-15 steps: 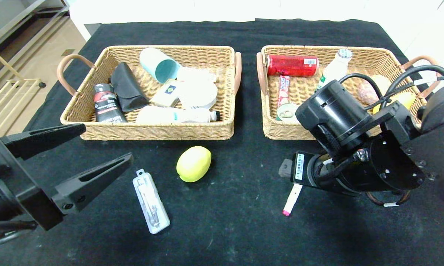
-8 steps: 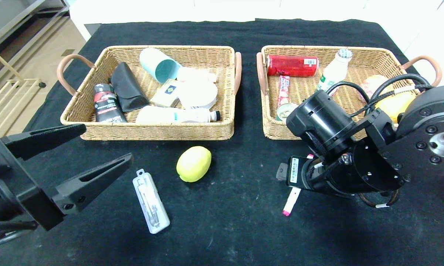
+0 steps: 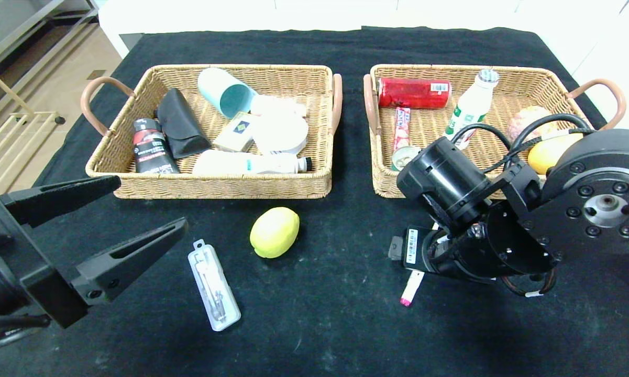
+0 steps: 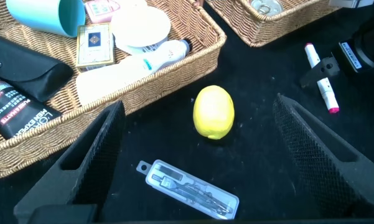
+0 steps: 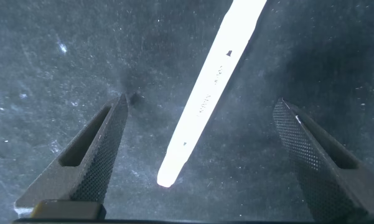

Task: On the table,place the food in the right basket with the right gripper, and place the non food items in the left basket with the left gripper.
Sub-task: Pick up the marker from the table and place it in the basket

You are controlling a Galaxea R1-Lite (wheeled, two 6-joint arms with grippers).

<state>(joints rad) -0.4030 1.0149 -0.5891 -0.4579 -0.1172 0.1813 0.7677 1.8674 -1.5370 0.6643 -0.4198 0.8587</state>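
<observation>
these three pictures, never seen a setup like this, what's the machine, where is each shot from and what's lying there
It is a two-armed robot sorting things into baskets on a black-clothed table. The big picture is from its head, looking down; the other two are from cameras on its wrists.

The left end effector hangs open at the near left, holding nothing. Its camera sees the lemon and the clear slim case on the cloth.

The right end effector is open over the white marker, one finger to each side, not gripping it.

The left basket holds non-food things, the right basket food such as the milk bottle.
</observation>
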